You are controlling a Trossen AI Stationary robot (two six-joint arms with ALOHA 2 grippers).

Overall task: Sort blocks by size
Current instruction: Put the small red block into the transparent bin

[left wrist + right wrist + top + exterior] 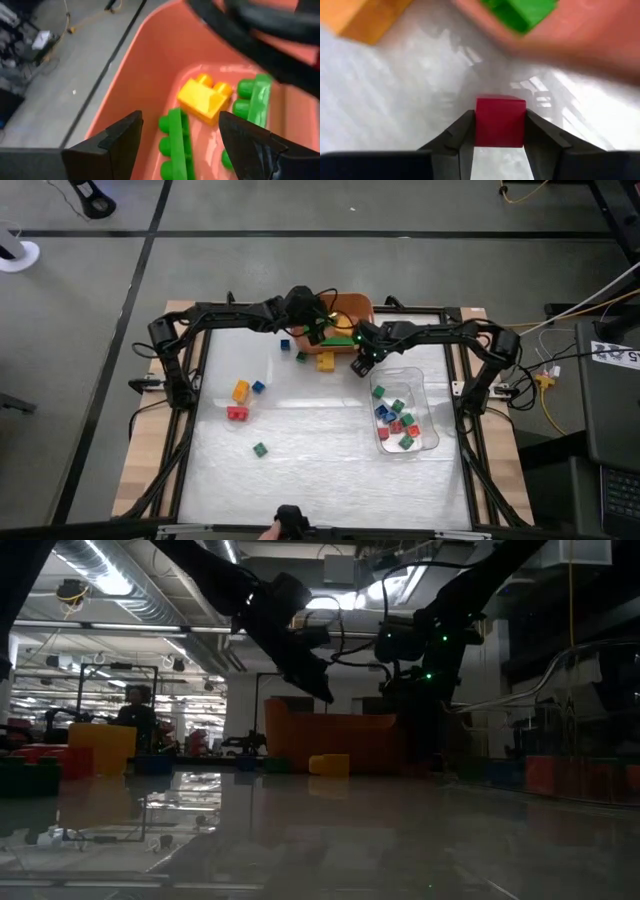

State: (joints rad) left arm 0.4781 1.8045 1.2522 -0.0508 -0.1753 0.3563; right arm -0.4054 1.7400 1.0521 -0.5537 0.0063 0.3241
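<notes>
While the high view shows the blocks split three ways — loose ones on the table (300, 450), small cubes in the clear tray (425, 385), long bricks in the orange bin (350, 305) — the right gripper (362, 366) sits just beside that tray. From the left wrist, the left gripper (180, 145) hangs open over a green brick (176, 145) and yellow brick (202, 99). From the right wrist, the fingers clamp a red cube (500, 121) by its flat sides: light, rigid, slick plastic, best squeezed squarely
</notes>
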